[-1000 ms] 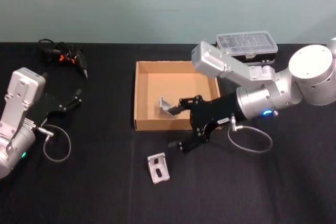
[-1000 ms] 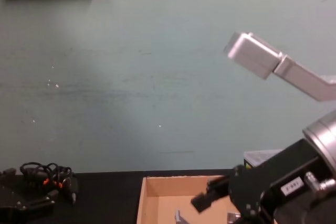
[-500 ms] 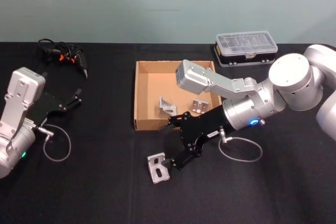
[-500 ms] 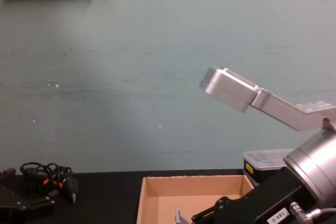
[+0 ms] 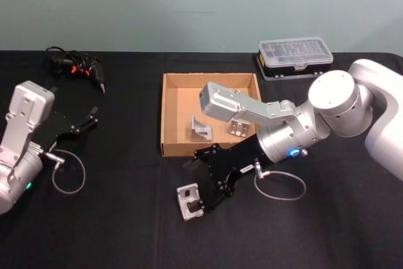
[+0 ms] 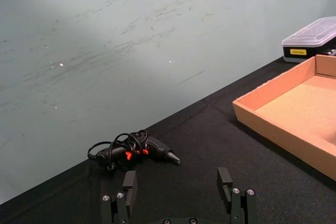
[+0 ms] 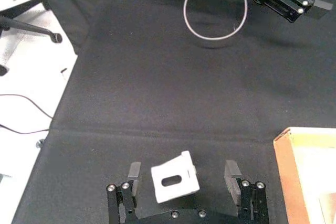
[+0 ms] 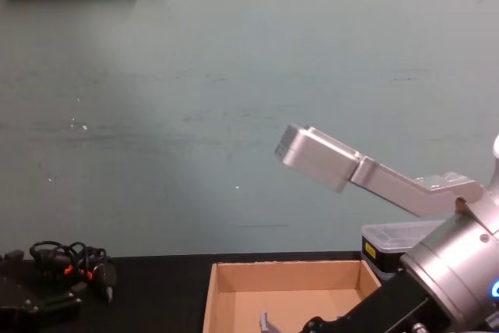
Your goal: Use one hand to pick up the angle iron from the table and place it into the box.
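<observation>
Lowered from above the box (image 5: 169, 113) a second ago, our right gripper (image 5: 199, 183) now straddles an angle iron (image 5: 188, 200) lying on the black table (image 5: 126, 218) in front of the box's near wall. Our right wrist view shows the gripper spread wide, a finger on either side of the bracket and neither touching it. We see two more angle irons (image 5: 201, 128) already resting inside the cardboard box. Our left gripper (image 5: 85, 121) sits parked at the table's left side, fingers apart and holding nothing, near a cabled tool (image 5: 79, 67). At the far right stands a clear-lidded organiser case (image 5: 295, 57).
</observation>
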